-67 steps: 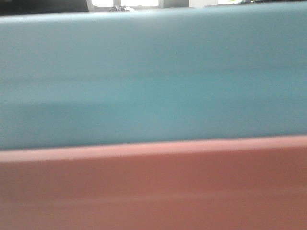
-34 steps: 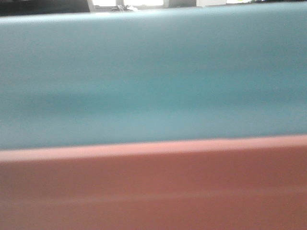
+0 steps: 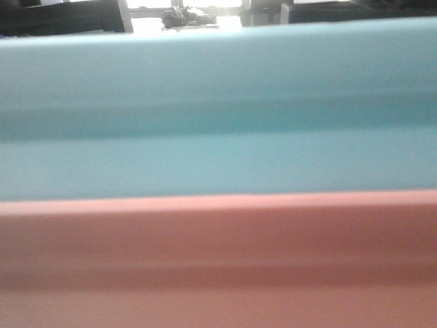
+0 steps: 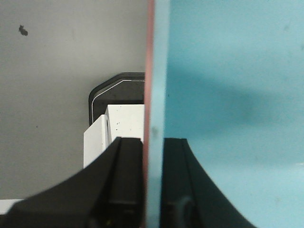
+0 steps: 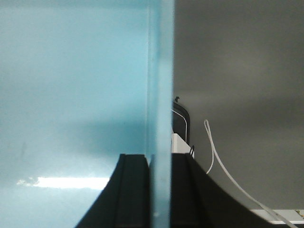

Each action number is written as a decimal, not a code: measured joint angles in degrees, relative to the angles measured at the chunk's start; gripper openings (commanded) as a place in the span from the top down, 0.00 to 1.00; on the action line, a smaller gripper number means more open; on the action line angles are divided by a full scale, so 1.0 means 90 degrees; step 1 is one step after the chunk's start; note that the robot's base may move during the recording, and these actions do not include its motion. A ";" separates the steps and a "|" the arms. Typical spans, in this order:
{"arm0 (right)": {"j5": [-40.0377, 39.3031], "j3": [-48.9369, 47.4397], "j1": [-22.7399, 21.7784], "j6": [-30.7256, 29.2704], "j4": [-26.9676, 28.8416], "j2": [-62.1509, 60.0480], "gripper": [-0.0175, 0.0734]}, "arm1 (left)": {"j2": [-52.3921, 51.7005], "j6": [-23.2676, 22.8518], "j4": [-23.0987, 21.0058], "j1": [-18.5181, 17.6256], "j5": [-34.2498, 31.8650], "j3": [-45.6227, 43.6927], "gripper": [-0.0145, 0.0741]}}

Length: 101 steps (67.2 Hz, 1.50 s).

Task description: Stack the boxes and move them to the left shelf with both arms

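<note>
The two boxes fill the front view, close and blurred: the sky-blue box sits in the salmon-pink box, whose rim crosses the frame below it. In the left wrist view my left gripper is shut on the stack's side wall, with the thin pink edge outside and the blue wall inside. My right gripper is shut on the opposite blue wall; no pink shows there. The left shelf is out of view.
The grey table top lies below the left gripper, with a white block on a dark rounded base. A thin white cable runs over the table top under the right gripper. A bright window strip shows above the boxes.
In the front view the blue box's top edge has dropped a little, so more of the bright background shows above it. The pink rim stays at about the same height.
</note>
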 measured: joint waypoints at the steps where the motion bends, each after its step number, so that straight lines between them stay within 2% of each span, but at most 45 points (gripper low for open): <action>1: 0.0000 0.0000 0.0000 0.0000 0.0000 0.0000 0.75 | 0.0000 0.0000 0.0000 0.0000 0.0000 0.0000 0.84; 101: 0.0000 0.0000 0.0000 0.0013 0.0002 0.0000 0.75 | 0.0000 0.0000 0.0037 0.0000 -0.0036 0.0000 0.84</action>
